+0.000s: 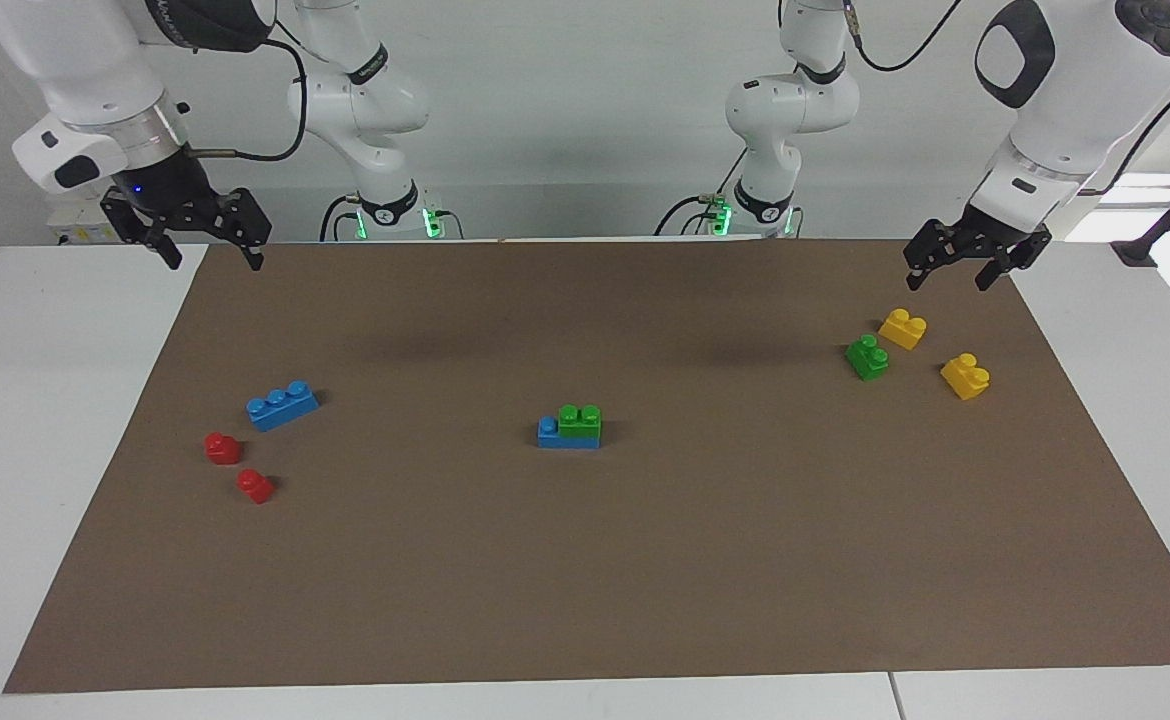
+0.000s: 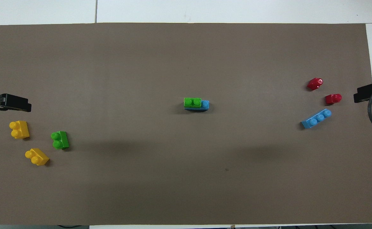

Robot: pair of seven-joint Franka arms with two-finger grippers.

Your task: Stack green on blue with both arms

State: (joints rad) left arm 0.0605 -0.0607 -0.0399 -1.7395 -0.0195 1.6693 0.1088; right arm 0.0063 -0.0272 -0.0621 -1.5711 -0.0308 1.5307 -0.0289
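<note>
The brown mat [image 1: 645, 560] covers the table. Both arms hang raised at its ends: the right gripper [image 1: 213, 262] and the left gripper [image 1: 948, 278] are spread open and empty. At mat centre, a green brick [image 1: 580, 420] sits stacked on a blue brick [image 1: 551, 434].

Bright, even light from above; soft blurred shadows on the brown mat [image 1: 585, 560]; both views sharp, no glare.
</note>
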